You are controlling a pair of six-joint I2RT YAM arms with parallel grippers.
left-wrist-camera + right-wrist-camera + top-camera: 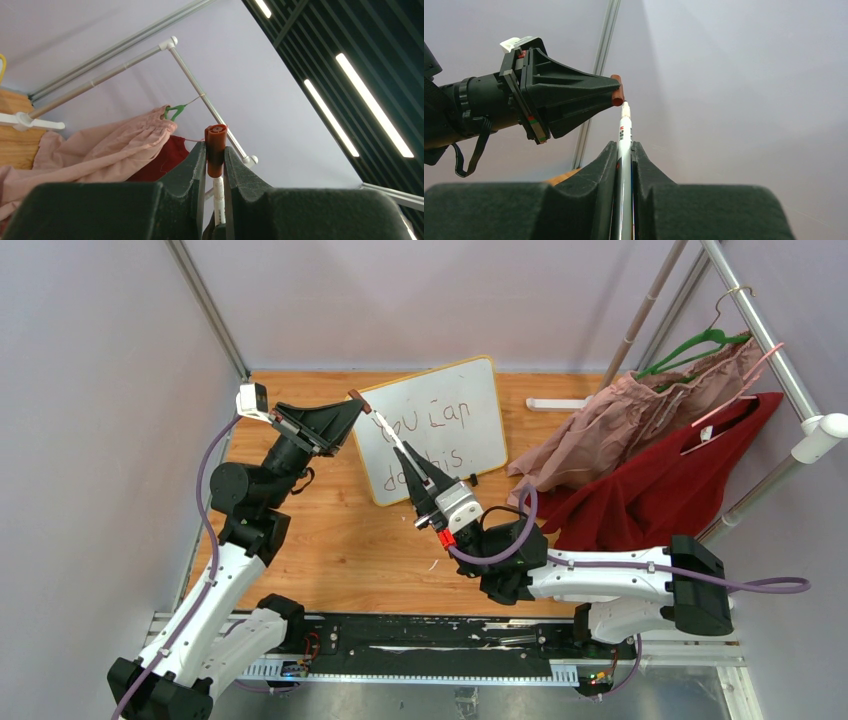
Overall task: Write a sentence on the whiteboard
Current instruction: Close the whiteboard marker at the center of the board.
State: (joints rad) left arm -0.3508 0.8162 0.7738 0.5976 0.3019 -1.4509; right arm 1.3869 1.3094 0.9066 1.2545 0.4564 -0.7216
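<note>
Near whiteboard (485, 435) | left jaws clamp red cap (216, 145) | right jaws clamp marker (624, 135) | sentence (430, 420) visible from top only

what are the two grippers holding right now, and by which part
The left gripper pinches the red-brown marker cap across its sides. The right gripper clamps the marker by its white barrel, leaving the tip end free.

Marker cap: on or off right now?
Off. The left hand grips the cap, the right hand grips the marker; its nib end shows bare at the cap.
</note>
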